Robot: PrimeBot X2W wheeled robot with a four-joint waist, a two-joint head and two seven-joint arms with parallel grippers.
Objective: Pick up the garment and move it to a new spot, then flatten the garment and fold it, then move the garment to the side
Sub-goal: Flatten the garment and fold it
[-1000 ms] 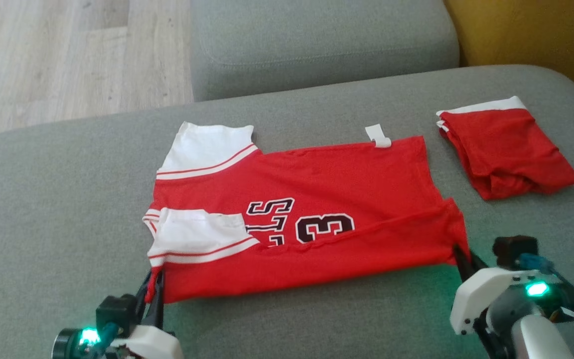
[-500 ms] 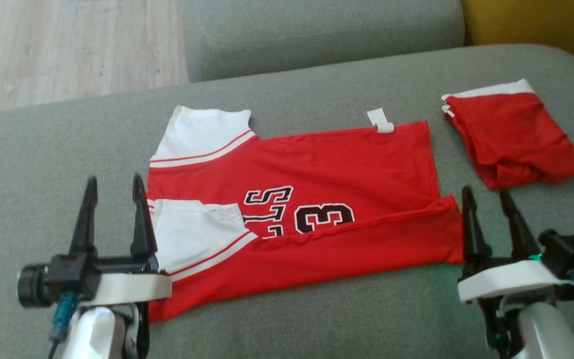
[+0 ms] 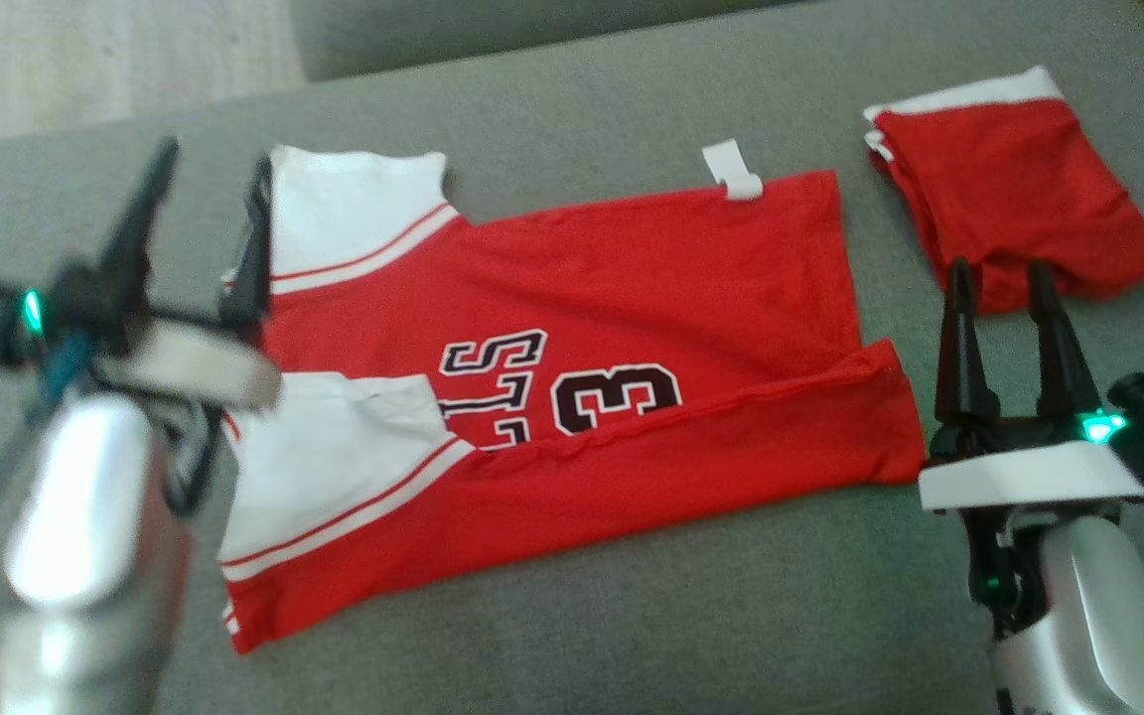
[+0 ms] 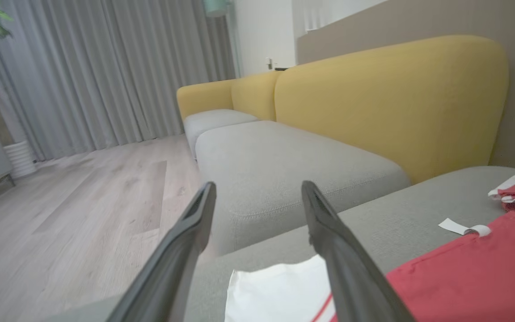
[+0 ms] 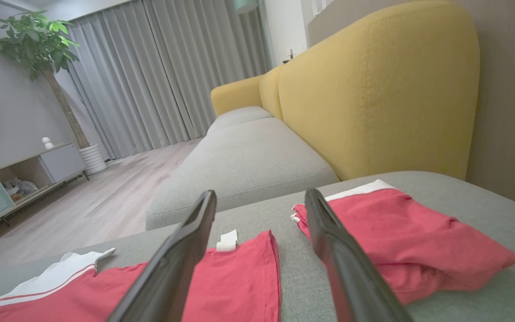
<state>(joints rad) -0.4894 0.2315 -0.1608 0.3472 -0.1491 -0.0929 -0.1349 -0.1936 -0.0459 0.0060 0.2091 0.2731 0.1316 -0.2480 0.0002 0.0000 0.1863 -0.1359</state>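
The garment (image 3: 582, 298), a red jersey with black-and-white lettering, is lying spread across the grey cushion (image 3: 632, 616) in the head view, its collar end facing the robot's left and its near long edge doubled over onto the body so that it is covering part of the lettering. Its two white sleeves (image 3: 354, 199) are showing at the left end, one far and one near, and one white tag (image 3: 731, 169) is sticking out past the far edge. A second red piece (image 3: 1009, 189), folded into a small bundle with a white band, is resting on the same cushion, apart from the jersey's right end. That is making two red textiles in all. The left gripper (image 3: 214, 159) is hovering blurred at the jersey's left end, its two fingers standing wide apart and holding nothing, one finger crossing the edge of the far sleeve in that view. The right gripper (image 3: 998, 268) is standing just off the jersey's right end, fingers likewise spread and empty, tips pointing toward the folded bundle. In the right wrist view one white ribbed pot (image 5: 92, 158) is holding one leafy plant (image 5: 34, 40), and a low cabinet (image 5: 25, 170) is showing an open compartment with small things too blurred to name.
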